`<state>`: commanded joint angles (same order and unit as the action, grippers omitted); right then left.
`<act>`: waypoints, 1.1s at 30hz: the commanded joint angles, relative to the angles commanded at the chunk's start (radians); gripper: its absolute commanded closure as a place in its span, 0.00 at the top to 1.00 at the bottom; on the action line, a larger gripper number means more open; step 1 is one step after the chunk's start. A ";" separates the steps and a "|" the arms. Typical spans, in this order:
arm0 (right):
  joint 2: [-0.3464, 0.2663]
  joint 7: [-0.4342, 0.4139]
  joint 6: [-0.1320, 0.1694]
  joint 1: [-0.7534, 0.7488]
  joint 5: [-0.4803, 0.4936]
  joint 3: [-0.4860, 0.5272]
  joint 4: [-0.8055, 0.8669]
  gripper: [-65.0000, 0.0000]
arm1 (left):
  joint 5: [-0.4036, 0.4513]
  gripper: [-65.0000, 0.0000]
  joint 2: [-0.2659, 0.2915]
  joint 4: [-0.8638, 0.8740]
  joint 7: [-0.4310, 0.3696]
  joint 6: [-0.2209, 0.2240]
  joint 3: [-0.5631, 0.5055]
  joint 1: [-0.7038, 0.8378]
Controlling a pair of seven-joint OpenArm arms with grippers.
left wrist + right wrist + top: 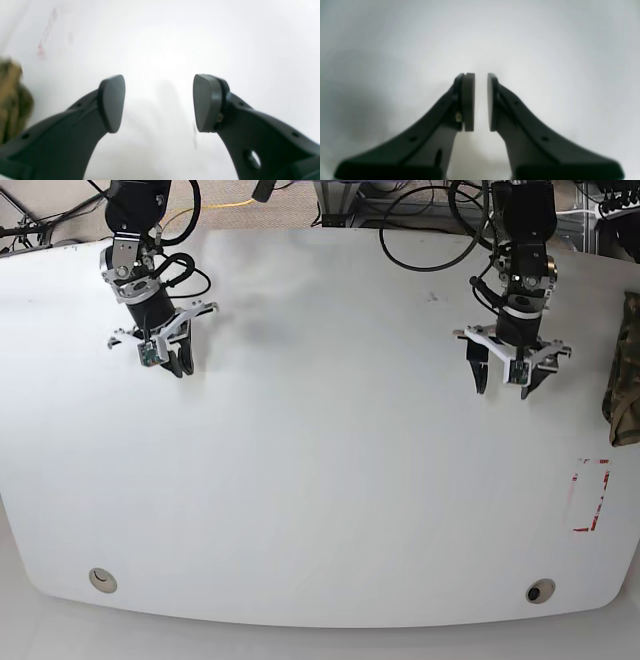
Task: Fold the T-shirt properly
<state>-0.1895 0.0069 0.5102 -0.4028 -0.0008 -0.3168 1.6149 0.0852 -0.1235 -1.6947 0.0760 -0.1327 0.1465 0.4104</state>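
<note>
The T-shirt (pixel 625 375) lies bunched in a camouflage heap at the table's right edge, partly cut off by the frame. The left wrist view shows a blurred strip of the T-shirt (pixel 12 100) at its left border. My left gripper (pixel 508 388) hovers over bare white table to the left of the heap, apart from it. Seen from its wrist, the left gripper (pixel 160 103) is open and holds nothing. Far across the table, my right gripper (pixel 178 368) hangs over the back left area. There the right gripper (pixel 481 102) is shut down to a thin slit, with nothing between the pads.
The white table (pixel 320 480) fills the base view. A red tape rectangle (pixel 590 495) marks its right side below the T-shirt, and the same red tape (pixel 46 32) appears faintly in the left wrist view. Two round holes (pixel 100 580) sit near the front edge. Cables (pixel 430 250) trail along the back.
</note>
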 joint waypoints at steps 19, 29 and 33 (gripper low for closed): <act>0.084 -0.008 0.009 -0.644 0.252 -0.069 0.158 0.12 | -0.109 0.59 0.109 -0.193 -0.006 0.000 -0.034 0.760; 0.103 -0.181 0.000 -0.594 0.180 0.058 -0.295 0.12 | -0.107 0.59 0.075 0.302 -0.152 0.000 -0.066 0.614; 0.103 -0.236 -0.002 -0.485 0.169 0.083 -0.509 0.12 | -0.107 0.59 0.057 0.537 -0.166 0.000 -0.087 0.482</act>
<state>-0.0867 -0.2294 0.5086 -0.8876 0.1680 -0.2340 1.1055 -0.0222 -0.0667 -1.1577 -0.0898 -0.1327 0.0591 0.8922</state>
